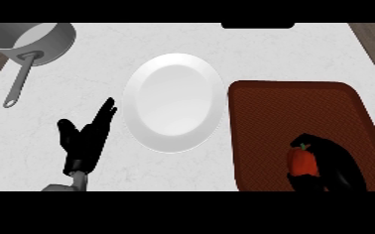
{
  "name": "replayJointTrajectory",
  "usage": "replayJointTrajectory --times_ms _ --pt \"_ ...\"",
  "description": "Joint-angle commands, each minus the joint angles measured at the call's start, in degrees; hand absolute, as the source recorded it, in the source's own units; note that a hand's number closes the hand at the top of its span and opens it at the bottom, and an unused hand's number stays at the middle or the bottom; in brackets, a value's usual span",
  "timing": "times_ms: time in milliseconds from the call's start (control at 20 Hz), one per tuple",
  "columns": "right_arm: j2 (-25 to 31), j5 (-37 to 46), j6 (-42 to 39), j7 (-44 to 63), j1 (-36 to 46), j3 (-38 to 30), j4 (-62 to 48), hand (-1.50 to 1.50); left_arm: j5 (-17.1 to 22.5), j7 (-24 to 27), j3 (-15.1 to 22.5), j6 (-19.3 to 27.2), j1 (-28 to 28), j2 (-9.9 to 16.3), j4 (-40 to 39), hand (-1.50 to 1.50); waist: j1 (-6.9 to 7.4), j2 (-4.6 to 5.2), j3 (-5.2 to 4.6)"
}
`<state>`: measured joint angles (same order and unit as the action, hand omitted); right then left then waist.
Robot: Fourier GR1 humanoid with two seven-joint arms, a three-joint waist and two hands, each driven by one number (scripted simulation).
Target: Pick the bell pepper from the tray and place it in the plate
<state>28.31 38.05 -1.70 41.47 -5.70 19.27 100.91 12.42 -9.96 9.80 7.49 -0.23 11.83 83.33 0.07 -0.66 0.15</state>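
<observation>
Bell pepper held over tray.
Right hand point(333, 161) had fingers curled round the red bell pepper point(303, 162) at the tray's point(293, 104) five o'clock; white plate point(174, 102) lay at nine; left hand point(86, 138) rested, fingers spread.

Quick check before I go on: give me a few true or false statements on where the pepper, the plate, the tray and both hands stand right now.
1. The bell pepper already lies on the plate. False: it is over the tray, at the tray's near right part, and the plate holds nothing.
2. The right hand is curled round the bell pepper. True.
3. The left hand holds the saucepan by its handle. False: it is open, fingers up, left of the plate, apart from the saucepan at the far left corner.
4. The plate lies between the left hand and the tray. True.
5. The tray is to the plate's left. False: it is to its right.
</observation>
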Motion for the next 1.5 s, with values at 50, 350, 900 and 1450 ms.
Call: replayJointTrajectory --times_ms 50,350,900,1450 --pt "0.0 3.5 -1.5 -0.6 -1.5 -0.3 1.8 1.50 -0.8 -1.6 -0.6 0.4 -1.9 -2.4 -4.3 0.00 -0.33 0.65 -0.16" --pt "0.6 7.7 1.6 -3.6 1.5 -3.5 1.5 1.50 -2.2 -3.0 -0.5 0.9 0.0 -2.0 -1.0 0.00 -0.14 0.60 -0.14" --pt "-28.0 31.8 10.3 17.0 22.5 27.5 0.6 1.50 -2.5 -2.8 2.4 -2.0 -1.1 -1.9 -1.2 0.00 6.37 -0.13 -0.63" --pt "-28.3 41.7 24.4 32.9 30.7 29.5 -2.3 1.50 -2.5 -2.5 1.6 -1.0 -1.5 -2.8 -2.0 0.00 5.02 0.49 -0.29"
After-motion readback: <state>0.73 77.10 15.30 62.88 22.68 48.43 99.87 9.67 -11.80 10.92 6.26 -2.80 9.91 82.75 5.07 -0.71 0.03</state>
